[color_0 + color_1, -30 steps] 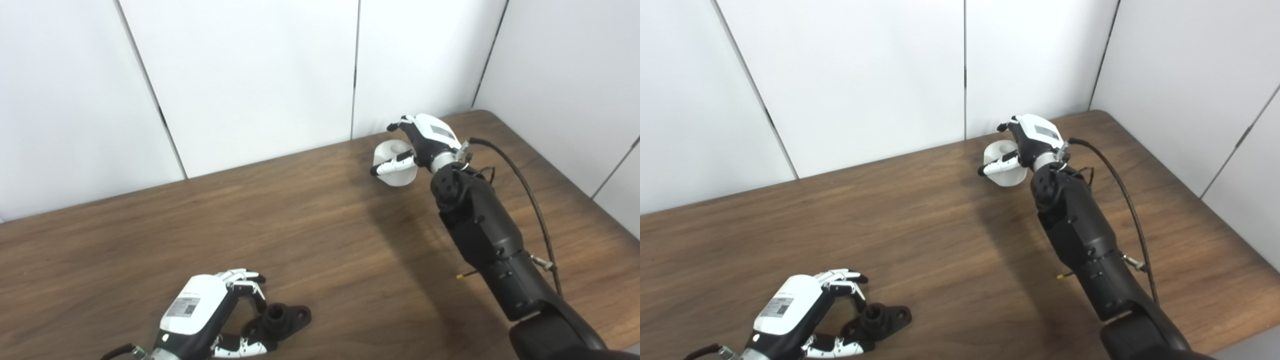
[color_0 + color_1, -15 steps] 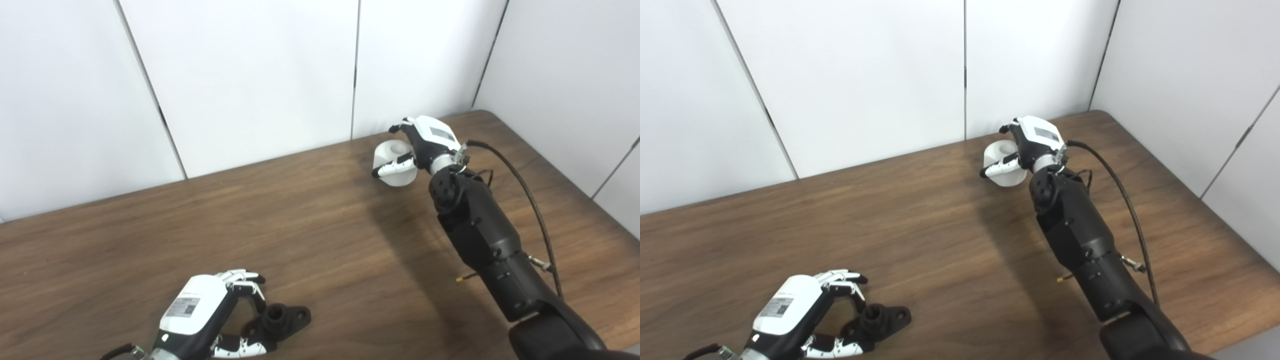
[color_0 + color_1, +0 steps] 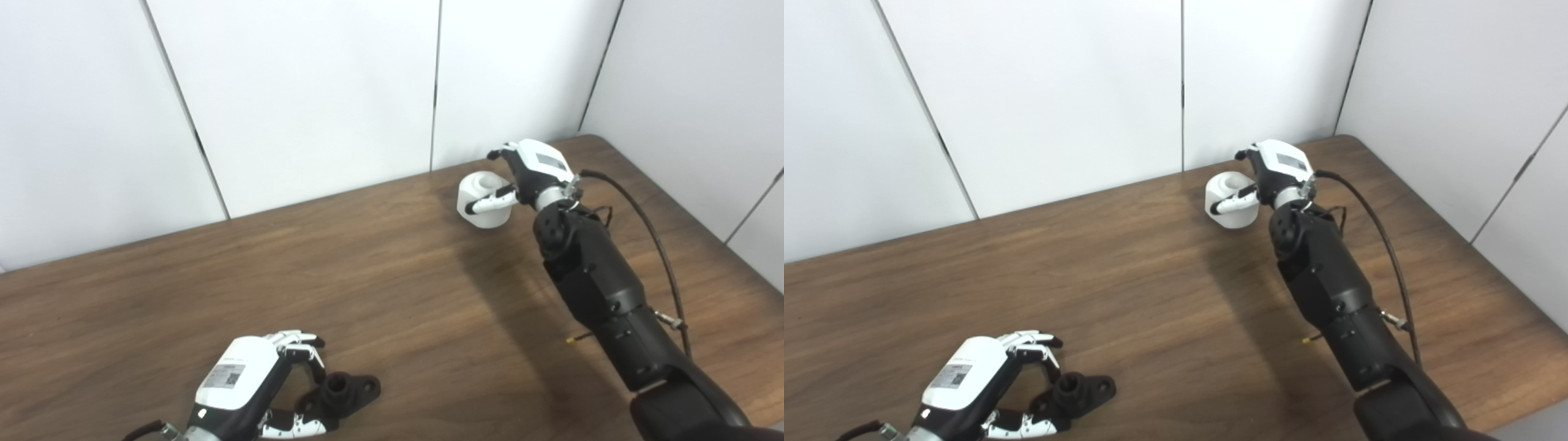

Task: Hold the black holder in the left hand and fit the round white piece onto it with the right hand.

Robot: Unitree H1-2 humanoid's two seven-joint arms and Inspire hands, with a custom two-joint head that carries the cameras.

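round white plastic piece, likely light, rigid and slick, sits on the table between right hand's open thumb and fingers, while left hand clasps black holder.

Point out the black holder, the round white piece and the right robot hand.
black holder (image 3: 349, 389), left eye view, its raised round socket.
round white piece (image 3: 479, 216), left eye view, its lower side wall.
right robot hand (image 3: 1274, 168), right eye view, its back shell.

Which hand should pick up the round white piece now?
Right. The right hand is already cupped around the round white piece at the table's far end, while the left hand sits at the black holder on the near edge.
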